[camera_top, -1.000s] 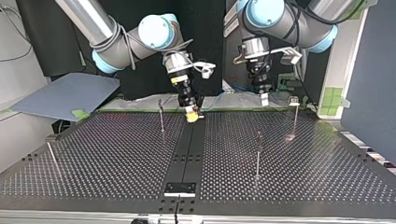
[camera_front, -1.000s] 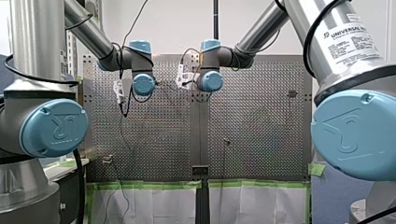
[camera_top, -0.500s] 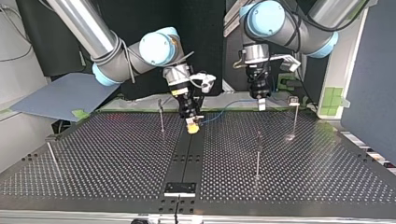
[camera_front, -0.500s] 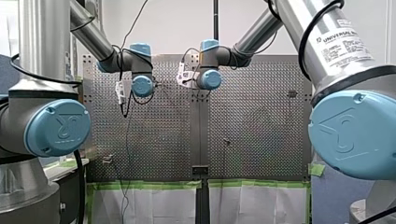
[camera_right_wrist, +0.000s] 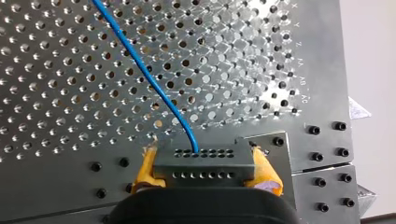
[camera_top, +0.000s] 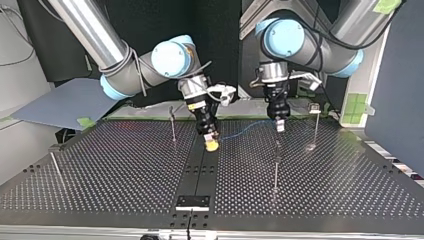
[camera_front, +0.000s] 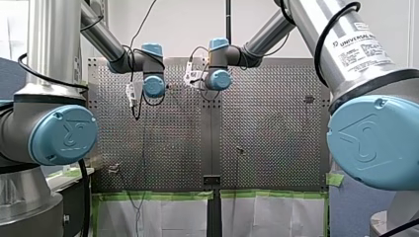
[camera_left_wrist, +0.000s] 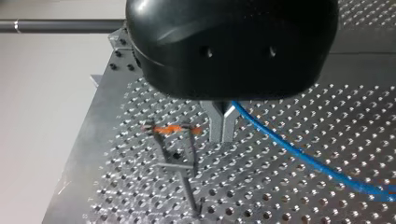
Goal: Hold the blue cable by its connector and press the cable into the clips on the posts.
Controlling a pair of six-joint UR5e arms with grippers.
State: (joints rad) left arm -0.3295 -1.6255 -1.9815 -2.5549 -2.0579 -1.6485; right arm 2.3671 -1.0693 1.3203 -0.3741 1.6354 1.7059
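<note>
My right gripper [camera_top: 212,143] clamps the connector [camera_right_wrist: 204,161] in its yellow pads [camera_right_wrist: 267,171]. My left gripper [camera_left_wrist: 223,127] pinches the blue cable [camera_left_wrist: 303,156], strung between them over the table [camera_top: 125,165], toward the top view's far edge. Hold that span taut, line it over the clip [camera_left_wrist: 170,129] beside the left gripper, and press straight down.

wall [camera_front: 183,24]: white | backdrop [camera_top: 215,30]: black | side panel [camera_top: 400,90]: dark blue | tape [camera_front: 163,195]: green
</note>
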